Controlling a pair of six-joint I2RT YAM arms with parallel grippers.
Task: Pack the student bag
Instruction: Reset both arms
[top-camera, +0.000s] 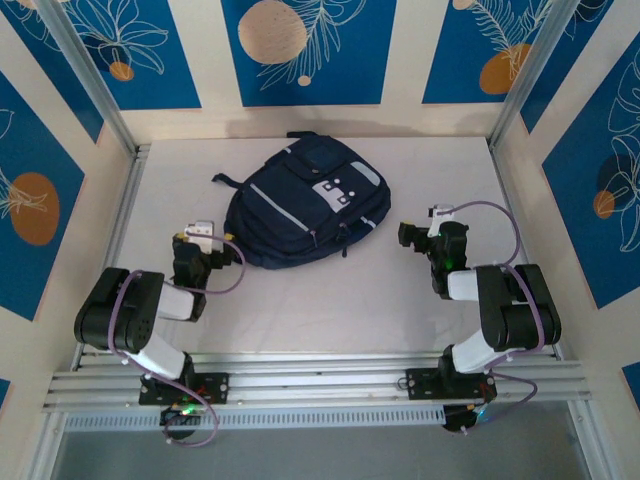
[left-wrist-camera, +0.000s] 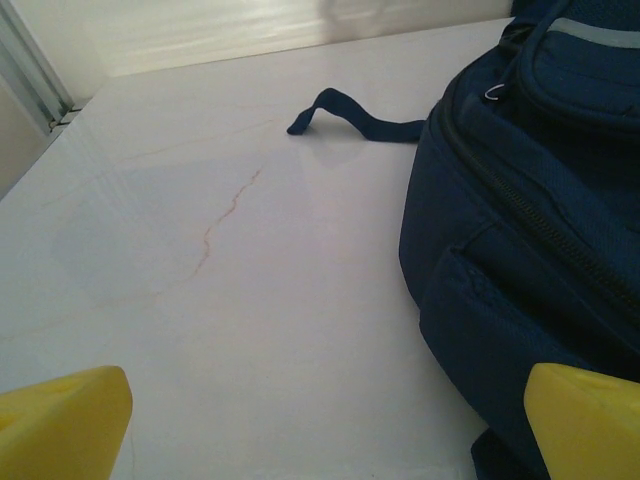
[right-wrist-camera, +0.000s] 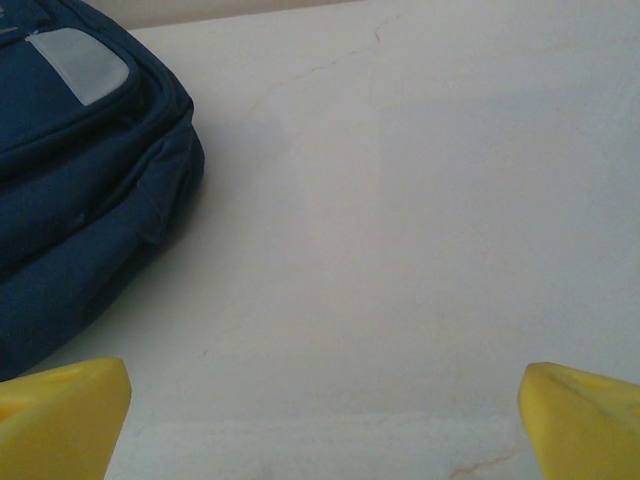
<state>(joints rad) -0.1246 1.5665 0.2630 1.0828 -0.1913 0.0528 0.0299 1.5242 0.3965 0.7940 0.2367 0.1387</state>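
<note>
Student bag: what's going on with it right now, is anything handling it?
Nothing is handling it yet. The student bag lies front-up in the middle of the table, apparently zipped shut. The left claw sits open close by its near-left edge, and the right claw sits open off its right side. Neither grips the bag.
</note>
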